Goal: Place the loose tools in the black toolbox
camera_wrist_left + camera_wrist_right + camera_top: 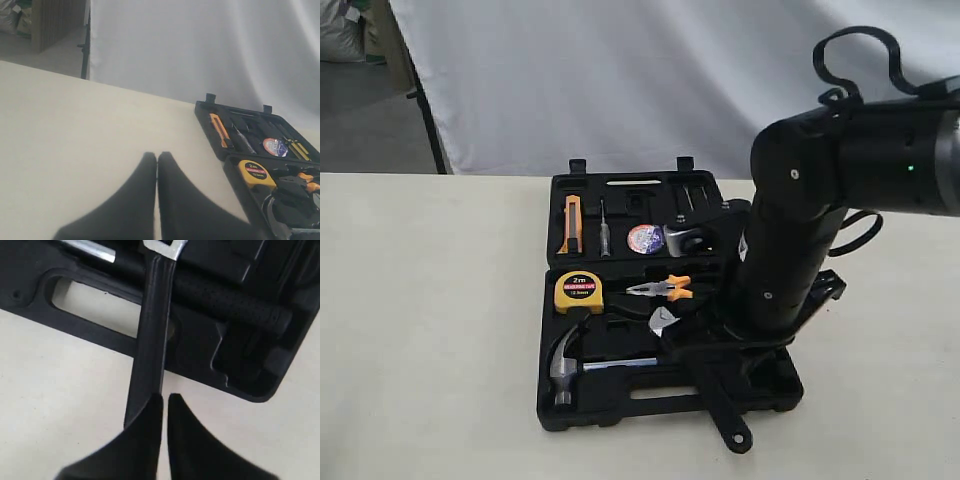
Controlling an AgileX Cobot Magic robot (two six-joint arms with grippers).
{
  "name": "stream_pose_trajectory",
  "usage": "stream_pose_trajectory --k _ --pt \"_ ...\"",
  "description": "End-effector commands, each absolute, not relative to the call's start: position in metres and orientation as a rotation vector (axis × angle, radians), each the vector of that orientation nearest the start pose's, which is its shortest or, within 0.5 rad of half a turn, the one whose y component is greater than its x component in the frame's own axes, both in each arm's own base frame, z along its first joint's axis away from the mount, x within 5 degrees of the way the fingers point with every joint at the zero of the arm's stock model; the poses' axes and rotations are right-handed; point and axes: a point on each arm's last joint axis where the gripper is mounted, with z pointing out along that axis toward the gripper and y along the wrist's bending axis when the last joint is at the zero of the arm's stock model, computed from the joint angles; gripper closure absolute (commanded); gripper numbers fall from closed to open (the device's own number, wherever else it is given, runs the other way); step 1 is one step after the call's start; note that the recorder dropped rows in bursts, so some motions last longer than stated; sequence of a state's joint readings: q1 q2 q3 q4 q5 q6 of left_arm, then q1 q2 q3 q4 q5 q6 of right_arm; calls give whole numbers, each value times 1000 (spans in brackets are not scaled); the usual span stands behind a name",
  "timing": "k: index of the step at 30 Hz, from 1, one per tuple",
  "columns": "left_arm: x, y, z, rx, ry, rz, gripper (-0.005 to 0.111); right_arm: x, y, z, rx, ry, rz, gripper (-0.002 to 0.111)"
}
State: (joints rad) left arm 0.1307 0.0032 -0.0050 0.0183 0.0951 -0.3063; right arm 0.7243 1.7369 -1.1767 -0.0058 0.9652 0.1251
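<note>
The black toolbox [605,413] lies open on the table. A claw hammer [565,365] rests in its near half, and its black grip [225,300] shows in the right wrist view. The adjustable wrench [708,385] lies slanted over the front rim, its black handle [150,340] sticking out over the table. The tape roll [645,238] sits in the far half. My right gripper [165,397] is shut above the table, right beside the end of the wrench handle, with nothing between its fingers. My left gripper [157,154] is shut over bare table left of the toolbox [209,127].
A yellow tape measure [578,291], orange-handled pliers [667,289], an orange knife [570,222] and a screwdriver [605,240] sit in their recesses. My right arm [780,260] hangs over the case's right side. A white backdrop stands behind the table.
</note>
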Motion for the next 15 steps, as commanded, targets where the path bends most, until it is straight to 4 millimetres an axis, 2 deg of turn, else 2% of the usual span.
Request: stream_pose_trajectory --k 1,3,5,6,9,15 --pt "55 9 208 -346 1526 -103 106 250 218 204 -885 2872 52 75" --pt "55 9 208 -346 1526 -103 106 249 221 204 -849 2878 109 50" --pt "55 9 208 -346 1526 -103 106 250 224 204 -836 2862 147 33" --pt "55 9 208 -346 1526 -103 106 252 225 201 -842 2855 149 30" --pt "55 9 208 -346 1526 -103 106 256 229 192 -841 2848 151 32" --pt "55 9 208 -346 1526 -103 106 266 238 159 -856 2855 142 38"
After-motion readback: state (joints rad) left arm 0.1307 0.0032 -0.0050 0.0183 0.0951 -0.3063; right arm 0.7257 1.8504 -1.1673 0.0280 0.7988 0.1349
